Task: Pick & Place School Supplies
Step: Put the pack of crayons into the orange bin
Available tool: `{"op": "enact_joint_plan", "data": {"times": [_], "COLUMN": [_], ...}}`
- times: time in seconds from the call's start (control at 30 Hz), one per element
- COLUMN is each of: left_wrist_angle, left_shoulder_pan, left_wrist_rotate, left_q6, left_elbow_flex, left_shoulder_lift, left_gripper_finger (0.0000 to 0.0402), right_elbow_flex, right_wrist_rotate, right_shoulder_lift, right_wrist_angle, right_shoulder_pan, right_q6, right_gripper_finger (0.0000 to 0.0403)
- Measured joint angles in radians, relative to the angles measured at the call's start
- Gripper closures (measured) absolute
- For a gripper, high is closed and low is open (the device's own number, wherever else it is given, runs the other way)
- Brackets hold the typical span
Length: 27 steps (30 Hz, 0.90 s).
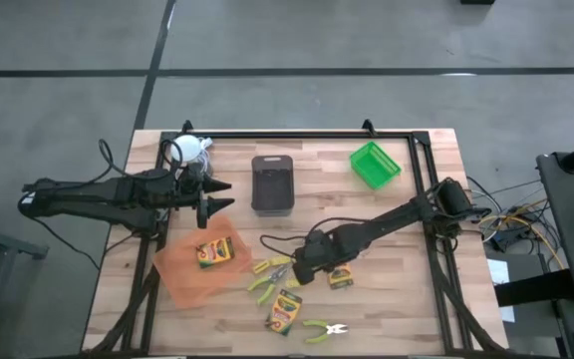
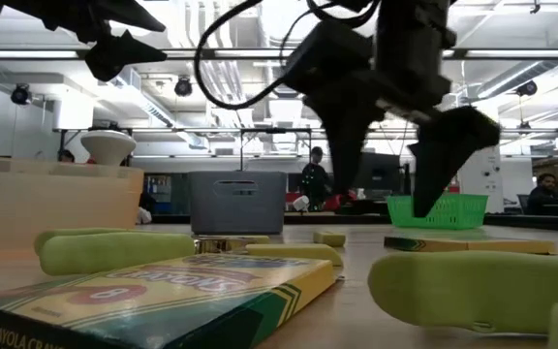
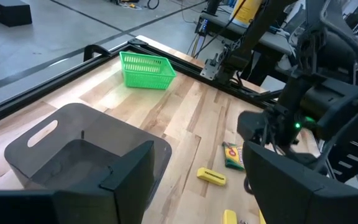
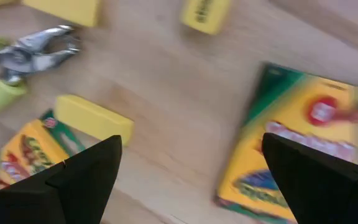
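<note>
- High view is showing the right gripper [image 1: 305, 267] hanging with its fingers spread wide and empty, low over the loose school supplies in the middle of the table [image 1: 407, 309].
- Right wrist view is looking down between those fingers: a crayon box [image 4: 297, 146] is lying under one finger, a second crayon box [image 4: 23, 152] is lying near the other, and bare wood is sitting between them.
- A yellow block [image 4: 93, 118] is touching that second box, and lime-handled pliers [image 4: 23, 59] are lying just beyond it.
- The left gripper [image 1: 210, 202] is waiting above the far edge of the orange tray [image 1: 182, 274], fingers partly apart and holding nothing; one crayon box [image 1: 214, 251] is already lying in that tray.
- The black tray [image 1: 272, 184] and green tray [image 1: 375, 165] are standing well apart from the pile, toward the far side.
- Judging from this, the step in hand is choosing and grasping one item, and the fingers are not yet centred on anything.
- Doing it well probably means shifting sideways until one box sits squarely between the fingers, turning the wrist to span its narrow side, then descending straight.
- Crowding is the risk: a finger may be landing on the block or pliers and pushing the box away.
</note>
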Motion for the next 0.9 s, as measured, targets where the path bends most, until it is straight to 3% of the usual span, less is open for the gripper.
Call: {"op": "enact_joint_plan", "data": {"times": [0.4, 0.9], "left_wrist_angle": [-0.003, -0.006], "left_shoulder_pan": [0.000, 0.000], "left_wrist_rotate": [0.000, 0.000], "left_q6": [0.000, 0.000], "left_elbow_flex": [0.000, 0.000], "left_shoulder_lift": [0.000, 0.000], "left_gripper_finger": [0.0151, 0.0151], "right_elbow_flex": [-0.001, -0.003], "right_wrist_rotate": [0.028, 0.012], "right_shoulder_lift": [-0.032, 0.007], "right_wrist_angle": [-0.194, -0.184], "right_shoulder_pan": [0.022, 0.022], "right_q6": [0.127, 0.150], "right_gripper_finger": [0.0019, 0.0019]}}
